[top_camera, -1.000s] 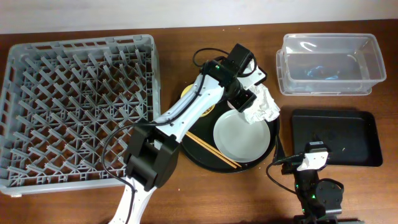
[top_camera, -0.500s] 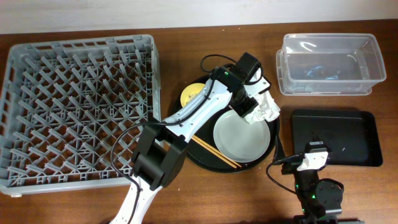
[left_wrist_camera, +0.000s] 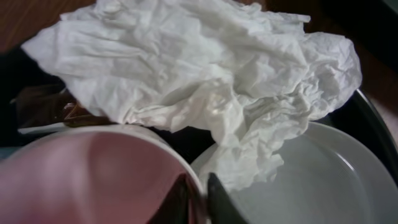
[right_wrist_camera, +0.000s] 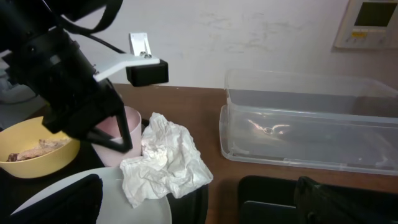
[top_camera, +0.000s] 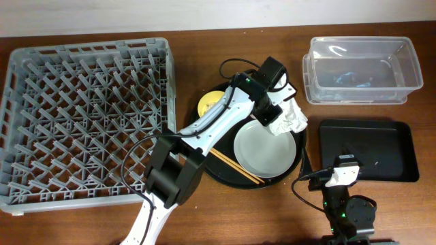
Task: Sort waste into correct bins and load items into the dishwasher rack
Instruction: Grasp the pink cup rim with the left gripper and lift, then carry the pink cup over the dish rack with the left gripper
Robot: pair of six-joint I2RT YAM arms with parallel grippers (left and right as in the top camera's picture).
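Blurred, edge-cropped pink cup point(left_wrist_camera: 93, 177)

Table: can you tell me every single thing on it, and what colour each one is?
dishwasher rack: one, grey, far left
round tray: one, black, middle
plate: one, pale grey, on the round tray
bowl: one, yellow, on the round tray, rack side
food scraps: some, beige, in the bowl
napkin: one, white, crumpled, partly over the plate
pink cup: one, pink, between bowl and napkin
chopsticks: two, brown, on the round tray beside the plate
tub: one, clear, back right
flat tray: one, black, in front of the tub
left arm: one, white and black, over the round tray
left fingers: two, dark, shut on the pink cup's rim
right fingers: two, black, open, holding nothing
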